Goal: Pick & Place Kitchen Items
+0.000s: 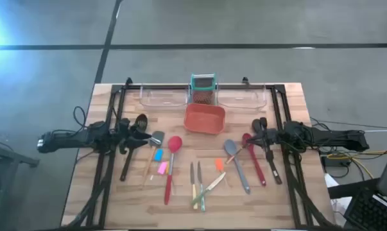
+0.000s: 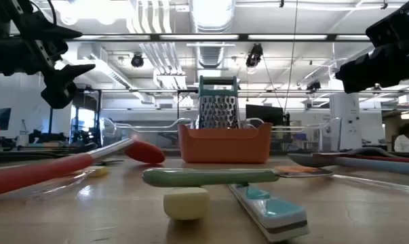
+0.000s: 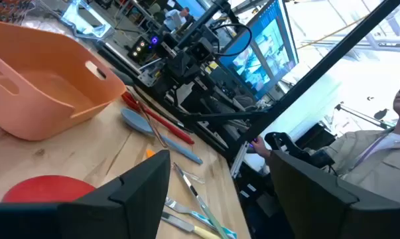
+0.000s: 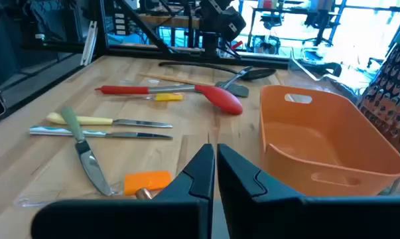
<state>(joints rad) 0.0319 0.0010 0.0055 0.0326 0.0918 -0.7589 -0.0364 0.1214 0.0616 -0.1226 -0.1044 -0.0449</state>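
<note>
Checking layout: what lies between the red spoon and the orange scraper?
In the high view, between the red spoon and orange scraper lie two knives, side by side.

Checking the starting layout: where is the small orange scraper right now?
In the high view, the orange scraper lies on the table right of centre, between the knives and the grey spoon, nearer than the red-orange bin.

bare desk [image 1: 289, 192] lies along the near edge and both outer sides, wide enough for an end effector to pass. the middle is crowded by scattered utensils [image 1: 199, 183]. behind them the orange bin [image 1: 204, 119] and the grater [image 1: 203, 88] block the centre back, flanked by clear trays [image 1: 161, 97].
</note>
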